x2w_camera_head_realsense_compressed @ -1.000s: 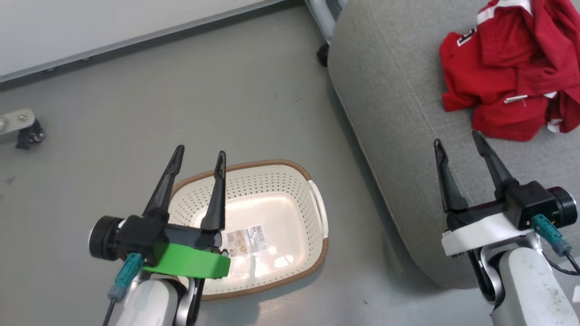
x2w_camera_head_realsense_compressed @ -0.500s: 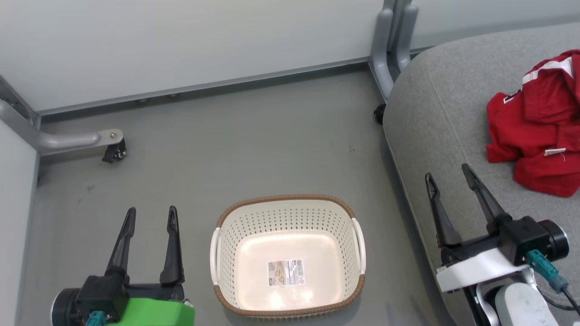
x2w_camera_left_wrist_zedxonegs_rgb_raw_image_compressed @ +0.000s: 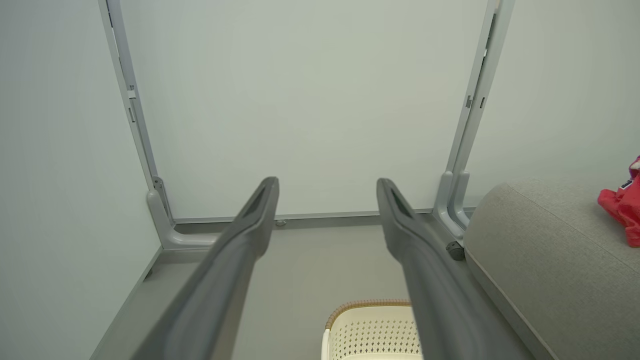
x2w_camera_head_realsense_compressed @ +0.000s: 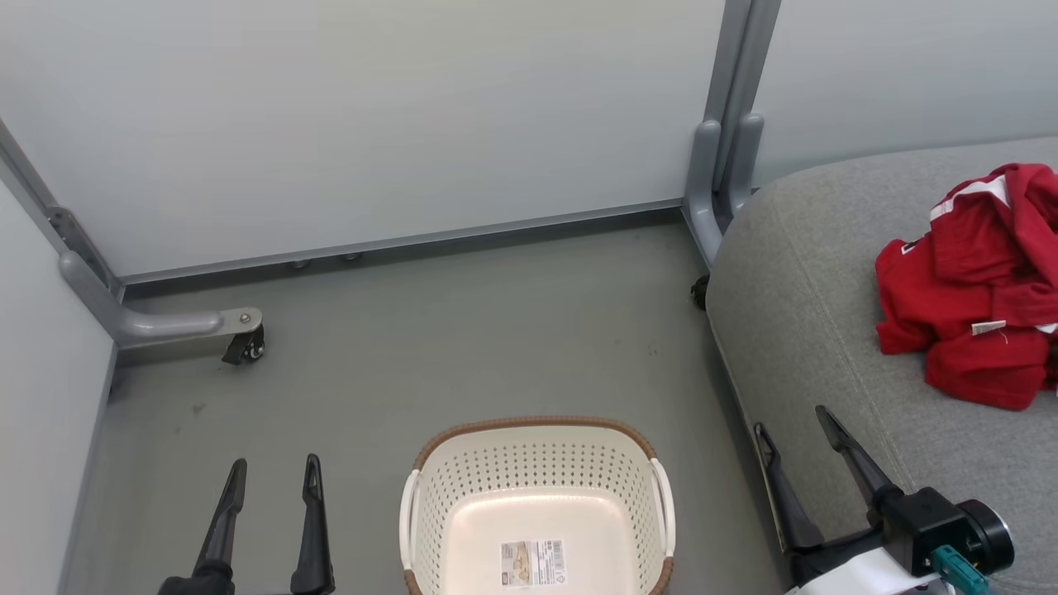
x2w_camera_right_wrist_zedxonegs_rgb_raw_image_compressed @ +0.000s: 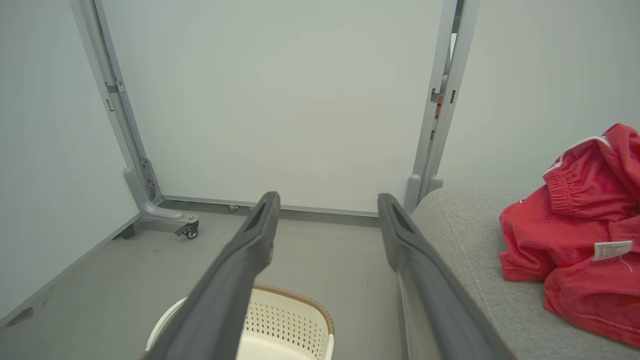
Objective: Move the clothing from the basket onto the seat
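My left claw (x2w_camera_head_realsense_compressed: 276, 460) hangs low over the grey floor (x2w_camera_head_realsense_compressed: 463, 330), just to the left of the basket (x2w_camera_head_realsense_compressed: 537, 463), its two dark fingers (x2w_camera_left_wrist_zedxonegs_rgb_raw_image_compressed: 240, 250) spread wide with nothing between them. My right claw (x2w_camera_head_realsense_compressed: 791, 418) is also open and holds nothing; it sits at the near left edge of the seat (x2w_camera_head_realsense_compressed: 810, 330), to the right of the basket, with its fingers pointing up and slightly left.

The basket stands upright on the floor between my two claws, touching neither. Its brown rim faces me and its bare cream bottom shows a printed label (x2w_camera_head_realsense_compressed: 533, 564).

The clothing (x2w_camera_head_realsense_compressed: 967, 289) lies in a crumpled red heap on top of the seat, well away from the basket and beyond my right claw. White trim shows along its upper fold, and a small white tag (x2w_camera_head_realsense_compressed: 988, 327) sticks out near the middle.

Behind everything stands a pale wall panel (x2w_camera_head_realsense_compressed: 372, 124) in a grey metal frame, with a caster (x2w_camera_head_realsense_compressed: 246, 347) on the frame's foot at the left.
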